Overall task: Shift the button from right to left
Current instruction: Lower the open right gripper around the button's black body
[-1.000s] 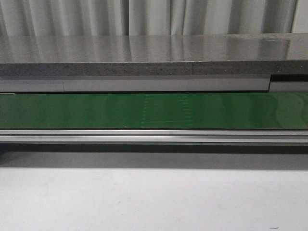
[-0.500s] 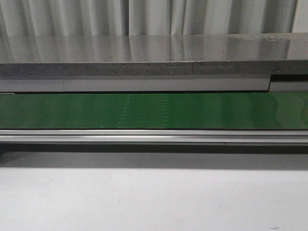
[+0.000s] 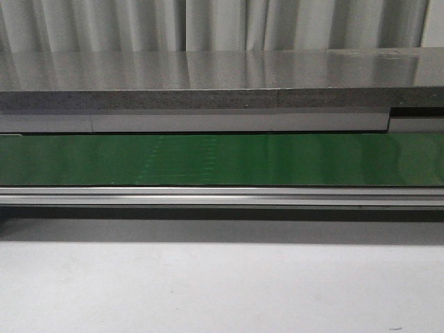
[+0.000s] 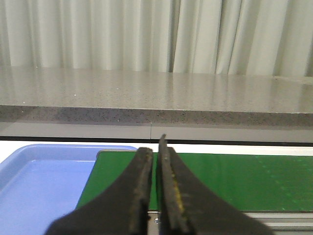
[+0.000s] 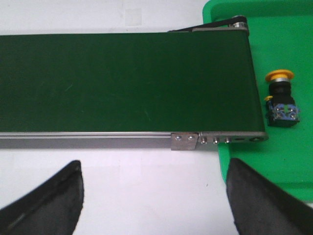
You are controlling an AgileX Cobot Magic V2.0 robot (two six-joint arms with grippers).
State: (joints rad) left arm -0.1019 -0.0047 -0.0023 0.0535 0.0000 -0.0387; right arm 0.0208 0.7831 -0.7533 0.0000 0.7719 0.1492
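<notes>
On belt (image 3: pixel 277 159) — seam marks (image 3: pixel 177 159) (leftward shift)

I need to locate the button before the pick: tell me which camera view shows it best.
The right wrist view: the button lies on its side in the green tray, just off the conveyor belt's end. The front and left wrist views do not show it.

Left claw (image 4: pixel 156 196) has its fingers pressed together, holding nothing; right claw (image 5: pixel 155 196) is spread wide.
</notes>
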